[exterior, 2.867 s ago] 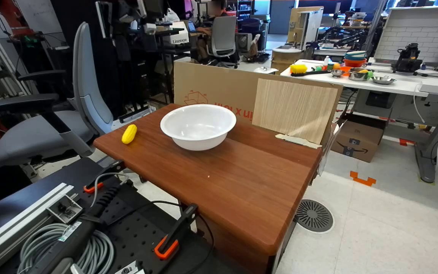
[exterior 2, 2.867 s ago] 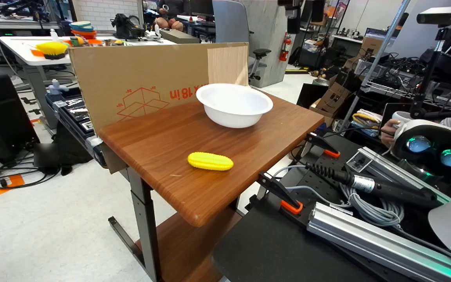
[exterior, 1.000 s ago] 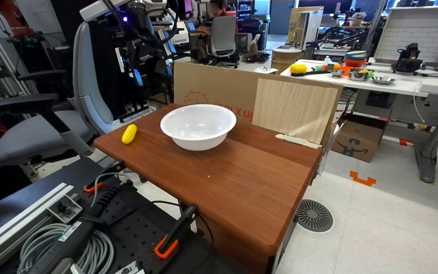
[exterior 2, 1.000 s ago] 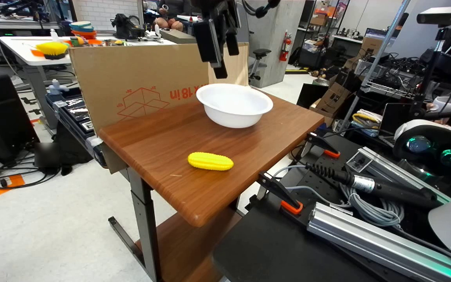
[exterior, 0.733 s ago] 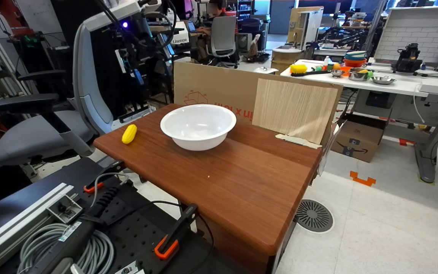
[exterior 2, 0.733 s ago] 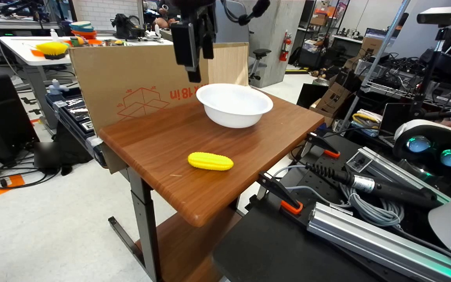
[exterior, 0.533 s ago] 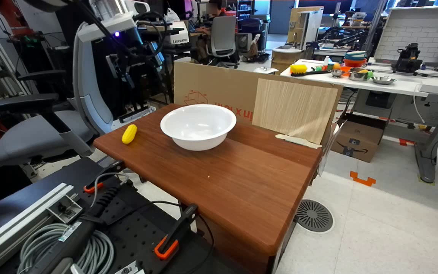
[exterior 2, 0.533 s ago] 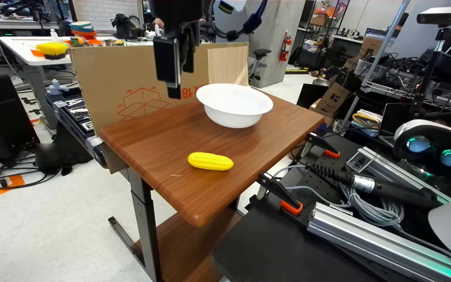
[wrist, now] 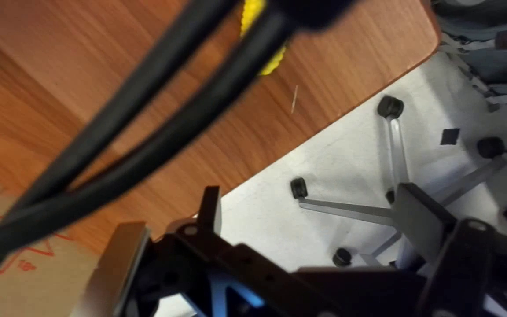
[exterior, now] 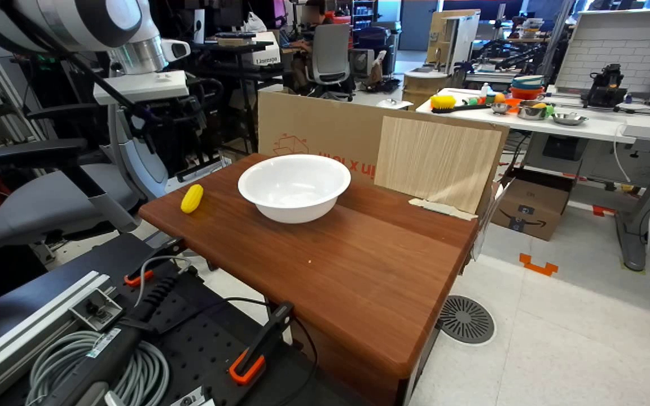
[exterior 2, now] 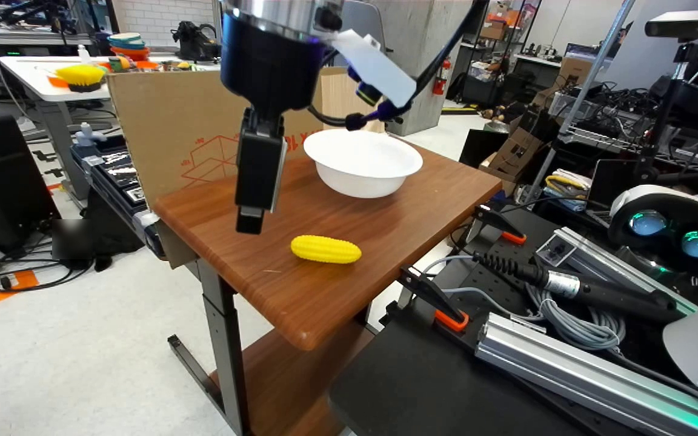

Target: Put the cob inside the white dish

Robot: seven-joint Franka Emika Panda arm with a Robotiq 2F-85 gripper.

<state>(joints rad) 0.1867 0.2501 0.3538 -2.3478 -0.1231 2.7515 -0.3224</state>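
Yellow cob (exterior 2: 326, 249) lies on the table (exterior: 347, 282) near the white dish (exterior: 294, 192), fingers (exterior 2: 258, 172) spread apart

Nearest, a black board (exterior 2: 397, 378) fills the lower right of an exterior view, bearing a silver rail (exterior 2: 591, 380) and a coil of grey cable (exterior 2: 591, 333). Two black clamps (exterior 2: 431, 292) with orange handles sit along the table's edge.

Two dark cables (wrist: 165, 144) slant across the wrist view and hide part of the cob, which shows as patches of yellow at the top of the frame. The fingers reach in from the bottom of that view with a wide gap between them, where floor (wrist: 258, 220) and a wheeled base (wrist: 346, 209) show. In an exterior view they hang left of centre, the visible tip higher in the frame than the cob, to its left and apart from it; how high over the table cannot be told. The arm (exterior: 82, 22) shows at the upper left of an exterior view.

In both exterior views a strip of table parts the cob from the dish, which stands upright.

Past the dish a cardboard sheet (exterior: 325, 124) with red print stands at the table's far edge, a wood-grain panel (exterior: 438, 160) against it. Beyond, a white desk (exterior: 598, 125) at the upper right of an exterior view carries a yellow brush (exterior: 443, 102) and stacked bowls (exterior: 527, 87).
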